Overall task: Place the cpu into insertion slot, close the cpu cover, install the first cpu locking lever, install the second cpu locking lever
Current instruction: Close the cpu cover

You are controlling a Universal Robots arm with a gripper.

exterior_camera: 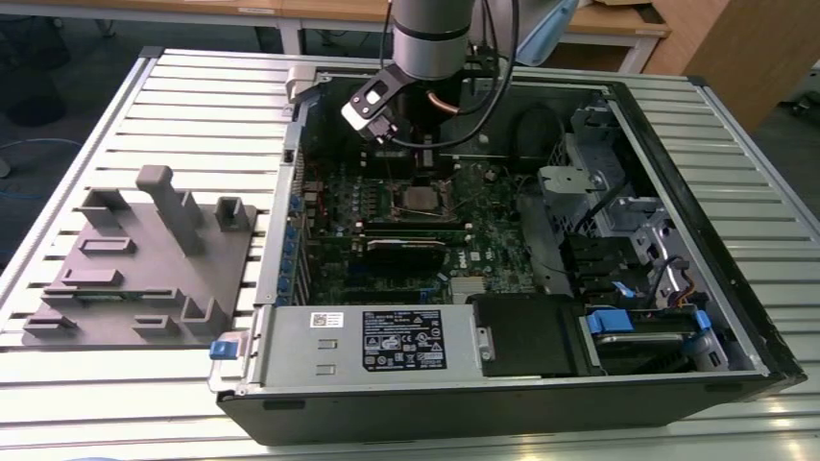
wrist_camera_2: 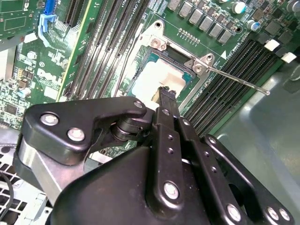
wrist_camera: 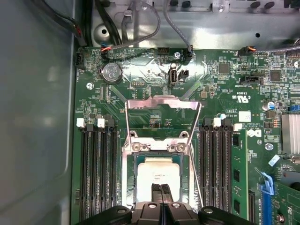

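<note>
The silver-grey cpu (wrist_camera: 158, 174) lies flat in the insertion slot (wrist_camera: 137, 161), seen again as the cpu (wrist_camera_2: 151, 78) in the second wrist view. The cpu cover (wrist_camera: 161, 101) is swung up and back from the slot, with green board showing through its cut-out. My gripper (wrist_camera: 161, 188) is shut, its black fingertips (wrist_camera_2: 167, 95) pressed together just above the chip's near edge with nothing between them. A thin locking lever (wrist_camera_2: 236, 78) sticks out free beside the slot. In the exterior view the arm (exterior_camera: 429, 38) reaches down into the case over the slot (exterior_camera: 418, 198).
Black memory slots (wrist_camera: 98, 173) flank the slot on both sides. A black card (exterior_camera: 407, 245) and the power supply (exterior_camera: 384, 341) sit nearer the case front, drive bays (exterior_camera: 628, 250) on the exterior view's right. A grey fixture (exterior_camera: 141, 279) rests on the table.
</note>
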